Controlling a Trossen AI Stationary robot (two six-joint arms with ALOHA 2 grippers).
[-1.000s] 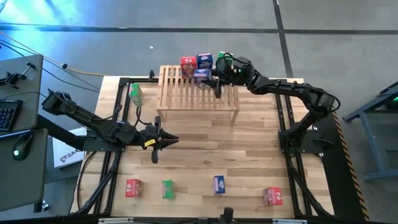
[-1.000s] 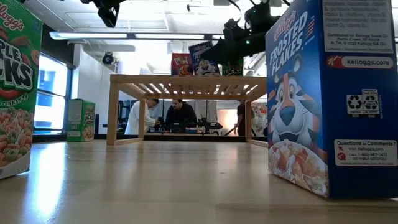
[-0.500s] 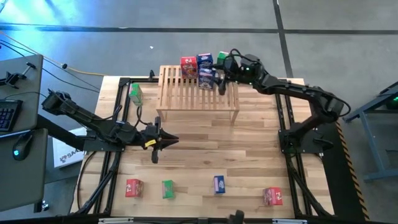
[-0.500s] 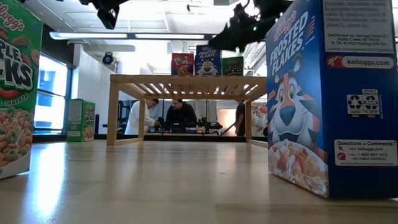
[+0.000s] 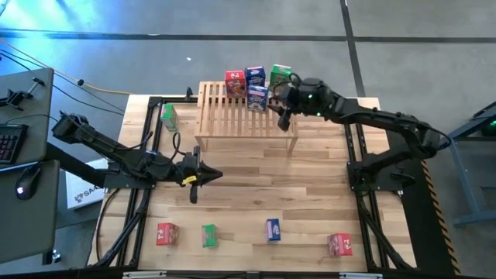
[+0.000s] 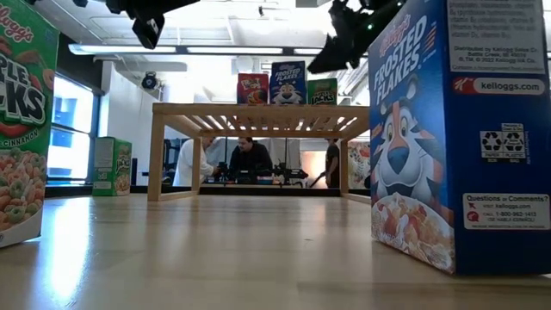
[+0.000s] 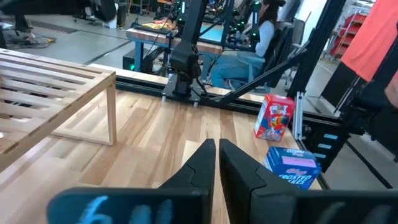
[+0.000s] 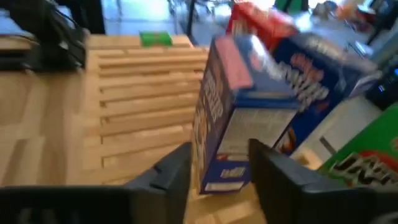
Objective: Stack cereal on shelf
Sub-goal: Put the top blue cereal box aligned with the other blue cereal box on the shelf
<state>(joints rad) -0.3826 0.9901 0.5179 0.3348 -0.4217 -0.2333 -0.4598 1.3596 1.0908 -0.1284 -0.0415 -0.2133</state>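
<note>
The slatted wooden shelf (image 5: 246,116) stands at the far side of the table. On its far part stand a red cereal box (image 5: 235,81), two blue ones (image 5: 256,76) (image 5: 258,97) and a green one (image 5: 280,76). My right gripper (image 5: 285,118) hovers open above the shelf's right end, just right of the nearer blue box (image 8: 230,118), which stands beyond its fingertips (image 8: 180,168) untouched. My left gripper (image 5: 194,182) waits shut above the table's left middle (image 7: 216,163). In the low view red (image 6: 251,89), blue (image 6: 287,83) and green (image 6: 322,91) boxes stand upright on the shelf top.
A green box (image 5: 169,116) stands on the table left of the shelf. Along the near edge stand a red box (image 5: 167,233), a green box (image 5: 208,235), a blue box (image 5: 273,229) and a red box (image 5: 339,245). Bare tabletop lies between them and the shelf. People sit beyond the table (image 6: 250,159).
My right gripper has drawn back from the boxes on the shelf, toward the table's right and near edges, and risen a little. The blue box beside it was tilted a second ago and now stands upright on the slats. The green box behind it shows again.
</note>
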